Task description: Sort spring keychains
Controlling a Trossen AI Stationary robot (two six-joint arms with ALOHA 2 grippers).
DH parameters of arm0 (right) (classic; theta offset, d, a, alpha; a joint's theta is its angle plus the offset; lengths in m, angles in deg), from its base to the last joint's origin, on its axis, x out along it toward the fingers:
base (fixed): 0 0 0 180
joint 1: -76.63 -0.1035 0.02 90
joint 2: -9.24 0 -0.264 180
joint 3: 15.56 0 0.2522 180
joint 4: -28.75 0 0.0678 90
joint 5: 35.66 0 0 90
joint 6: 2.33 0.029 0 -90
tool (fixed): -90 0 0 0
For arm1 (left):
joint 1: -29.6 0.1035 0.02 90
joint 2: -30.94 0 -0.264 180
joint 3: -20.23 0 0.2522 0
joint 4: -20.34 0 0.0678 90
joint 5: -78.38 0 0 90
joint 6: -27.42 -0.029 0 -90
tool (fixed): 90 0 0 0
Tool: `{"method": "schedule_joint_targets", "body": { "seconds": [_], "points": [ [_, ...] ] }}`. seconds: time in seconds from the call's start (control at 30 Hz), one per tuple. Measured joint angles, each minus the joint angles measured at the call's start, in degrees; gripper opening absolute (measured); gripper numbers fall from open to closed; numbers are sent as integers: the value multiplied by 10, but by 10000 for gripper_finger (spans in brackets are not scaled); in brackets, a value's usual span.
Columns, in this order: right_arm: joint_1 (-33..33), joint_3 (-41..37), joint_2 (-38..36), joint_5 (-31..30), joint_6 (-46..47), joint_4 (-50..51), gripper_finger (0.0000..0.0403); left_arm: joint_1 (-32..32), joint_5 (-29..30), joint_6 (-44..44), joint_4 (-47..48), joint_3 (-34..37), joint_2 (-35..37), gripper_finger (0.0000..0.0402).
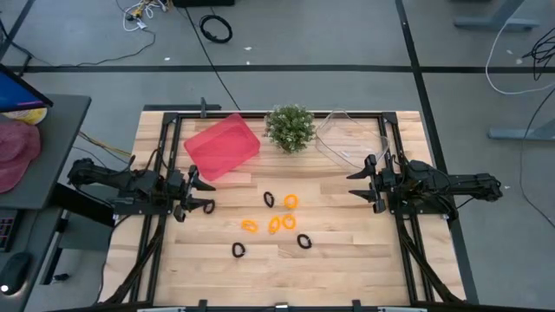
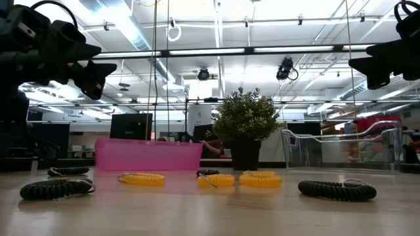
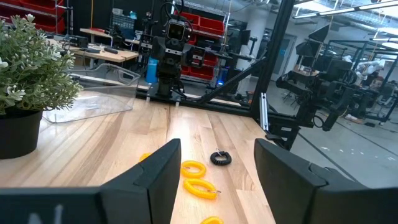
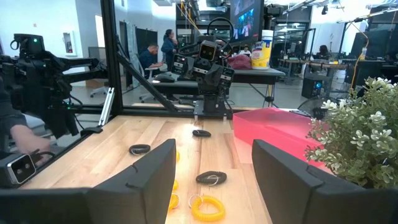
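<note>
Several orange spring keychains (image 1: 274,225) lie flat in a loose cluster at the table's middle, one of them farther back (image 1: 290,201). Black keychains lie around them: one behind (image 1: 270,199), one to the right (image 1: 304,242), one toward the near edge (image 1: 238,250). In the low view they lie in a row, orange (image 2: 141,178) and black (image 2: 336,189). My left gripper (image 1: 211,195) hovers open left of the cluster, pointing right (image 3: 214,155). My right gripper (image 1: 352,185) hovers open to the right of the cluster, pointing left (image 4: 213,155). Neither touches anything.
A pink bin (image 1: 222,147) stands at the far left of the table, a clear bin (image 1: 351,139) at the far right, and a potted plant (image 1: 290,127) between them. Bare wood lies along the near edge. People sit beyond the table in the right wrist view.
</note>
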Motion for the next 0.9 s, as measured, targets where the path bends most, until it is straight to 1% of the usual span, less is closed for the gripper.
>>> {"method": "schedule_joint_targets", "body": {
  "seconds": [0.73,0.8,0.9],
  "points": [
    [0,0,0,0,0,0,215,0,0,0,0,0,0,209],
    [0,0,0,-4,-15,-3,215,0,0,0,0,0,0,209],
    [0,0,0,-28,-61,-26,215,0,0,0,0,0,0,209]
  ]
}}
